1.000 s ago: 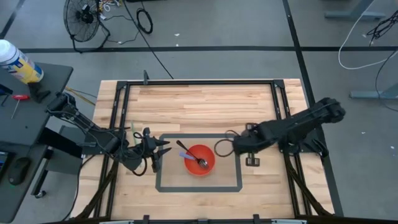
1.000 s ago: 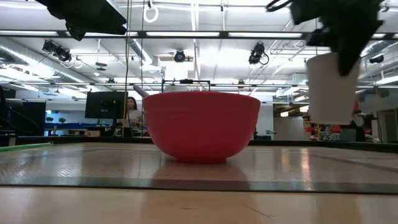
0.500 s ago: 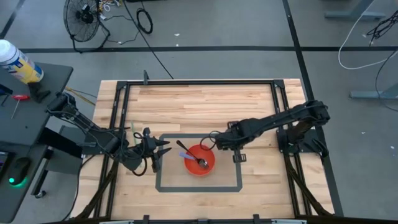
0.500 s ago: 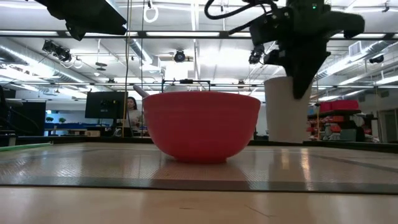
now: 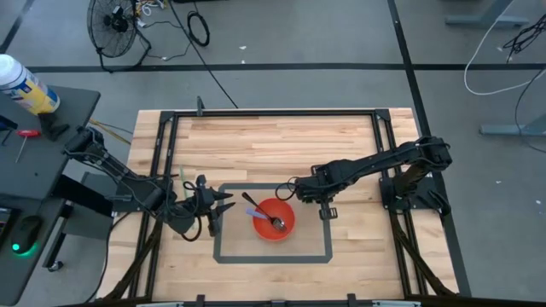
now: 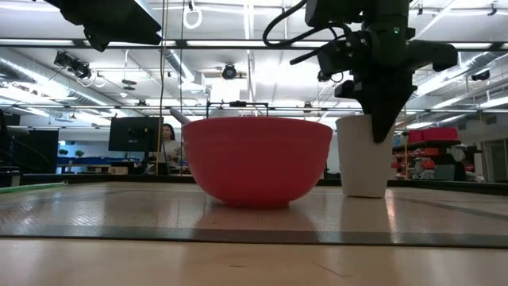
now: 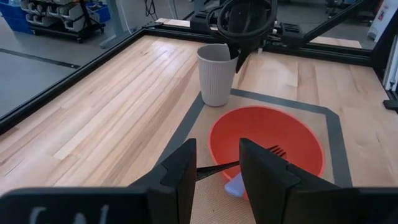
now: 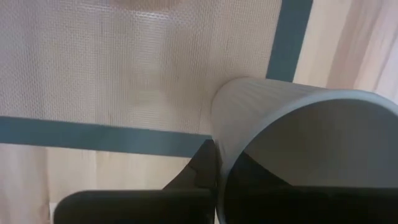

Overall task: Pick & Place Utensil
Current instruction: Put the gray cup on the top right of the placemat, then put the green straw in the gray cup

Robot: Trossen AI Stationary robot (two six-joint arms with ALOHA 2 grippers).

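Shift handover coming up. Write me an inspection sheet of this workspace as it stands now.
Surface: wooden table with a grey mat bordered in dark tape.
Job's things: red bowl on the mat holds a fork and another utensil; white cup upright beside the bowl, on the mat's edge.
Clutter: nothing seen on the table.
Grippers: right gripper shut on the cup's rim; left gripper open, beside the bowl.
Cables: loops on the floor beyond the table.
Surroundings: fan on the floor, side cart, a person in the background.
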